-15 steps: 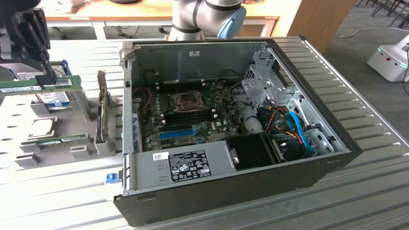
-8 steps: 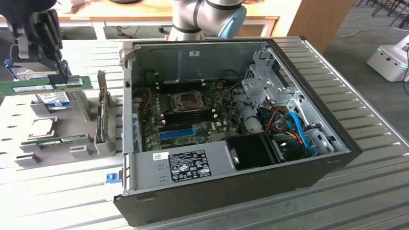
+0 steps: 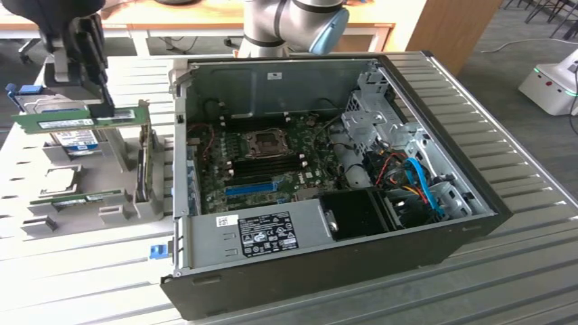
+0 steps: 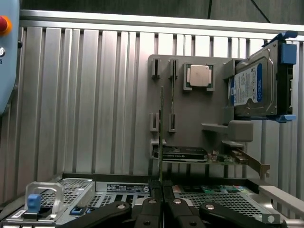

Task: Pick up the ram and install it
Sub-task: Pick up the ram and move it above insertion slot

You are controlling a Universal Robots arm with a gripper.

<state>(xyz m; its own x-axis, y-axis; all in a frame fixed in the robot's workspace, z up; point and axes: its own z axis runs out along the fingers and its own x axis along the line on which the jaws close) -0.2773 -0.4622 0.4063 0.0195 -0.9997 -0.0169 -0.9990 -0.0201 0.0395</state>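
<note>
Off the computer case (image 3: 361,264), to the exterior view's left, the gripper (image 3: 102,108) hangs above a grey parts stand (image 3: 54,223). Its fingers (image 4: 151,209) are closed on the ram (image 3: 54,123), pinching the thin board across its flat faces. The stick lies level and lengthwise, with its white sticker facing the camera. It appears lifted clear of the stand, well outside the case wall.

Beneath it on the stand sit a hard drive (image 3: 77,140) with a blue label and a second green stick (image 3: 77,198). An expansion card (image 3: 145,169) stands on edge on the side of the stand nearest the case.

The case lies open on its side on the slatted table (image 3: 505,271). Inside it the motherboard (image 3: 262,183) is bare to reach, and the long dark memory slots (image 3: 271,164) beside the processor socket look empty.

So the pickup looks done, and the work stands at the carry from the stand to the case. Seating the stick would, I judge, call for:

- clearing the near case wall
- turning the board so its contact edge runs parallel to a slot
- a straight, square press into that slot

A skewed approach could catch on the slot ends.
</note>
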